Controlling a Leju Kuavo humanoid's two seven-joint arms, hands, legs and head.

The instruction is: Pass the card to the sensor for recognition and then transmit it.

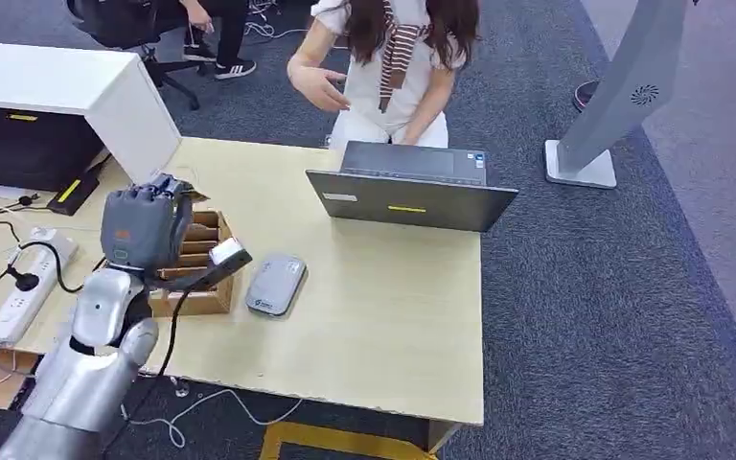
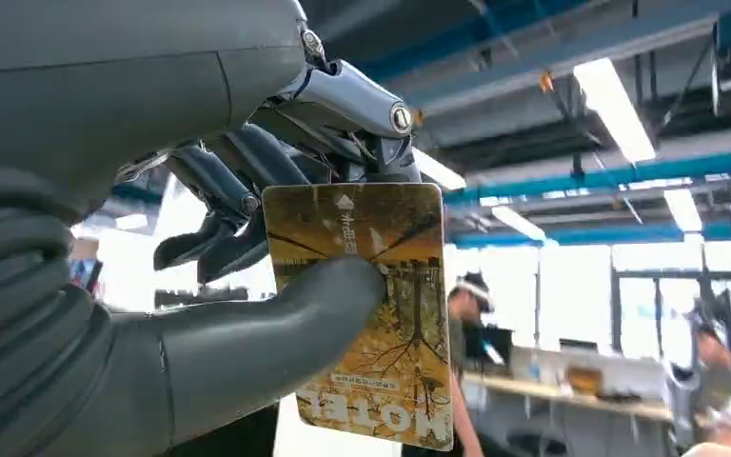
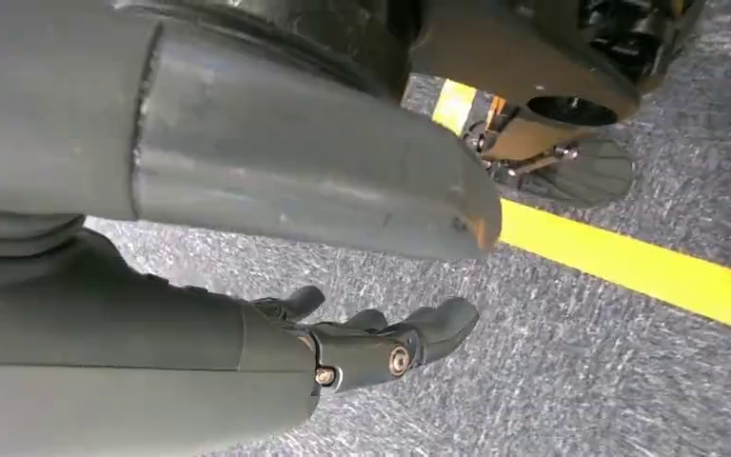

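Left robot hand (image 2: 247,248) pinches a yellow card (image 2: 381,314) above the tabletop (image 1: 383,287), nine o'clock of the grey sensor (image 1: 276,284); right robot hand (image 3: 381,343) hangs open-fingered.

The left arm rises from the lower left of the head view, bent at the elbow, with the left robot hand (image 1: 146,228) raised, its grey back toward the camera. In the left wrist view its thick thumb presses a card (image 2: 381,324) against the darker fingers (image 2: 219,190) curled behind it. The right robot hand (image 3: 247,286) hangs low over the floor, thumb straight, fingers loosely apart and holding nothing.
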